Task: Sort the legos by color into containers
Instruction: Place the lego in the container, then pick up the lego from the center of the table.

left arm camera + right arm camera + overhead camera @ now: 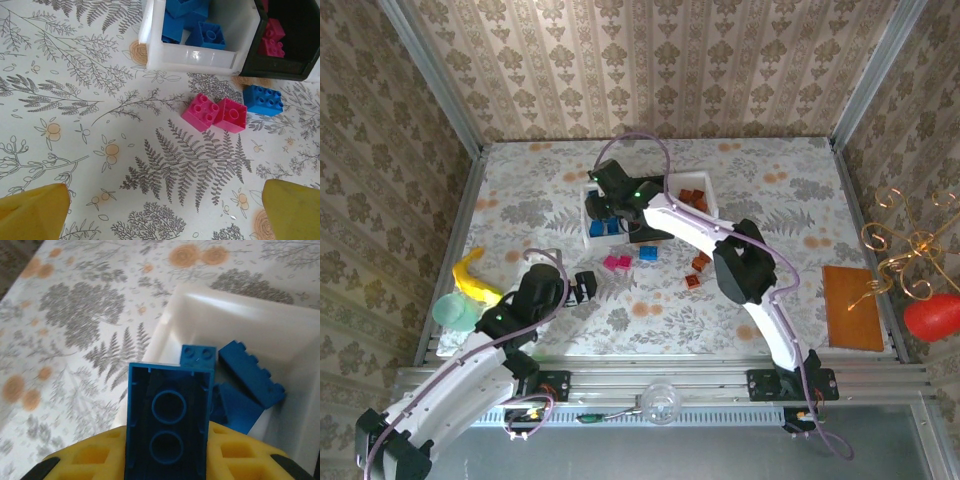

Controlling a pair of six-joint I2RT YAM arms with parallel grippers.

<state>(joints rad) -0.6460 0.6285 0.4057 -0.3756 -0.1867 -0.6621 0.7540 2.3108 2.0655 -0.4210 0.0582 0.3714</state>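
- The left hand [582, 288] hovers over the near left part of the surface with its jaws spread wide and nothing in them. Its yellow pads [32, 210] sit at the bottom corners of its wrist view. It is well apart from the other arm and need not move for this step.
- Toward the middle of the surface lie the unsorted legos. Two pink bricks [215, 112] touch each other, a loose blue brick [263, 100] lies just beside them, and a few orange-brown bricks [697, 270] lie off to the right.
- Beyond them the right hand [610, 205] is pinching a blue brick [167, 415] between its pads, hollow underside toward the wrist camera. It holds the brick above the white tray [210, 310], which already holds other blue bricks [250, 372].
- In the right wrist view the held brick overlaps the tray's near wall. I judge it safest to carry the brick over the open middle and lower it close to the pile before the pads part, so it cannot bounce off the rim onto the surface.
- The black tray [295, 55] adjoins this one and holds pink bricks, so any drift to the right should be avoided.
- At the far right end of the row, the second white tray [712, 205] holds orange-brown bricks.
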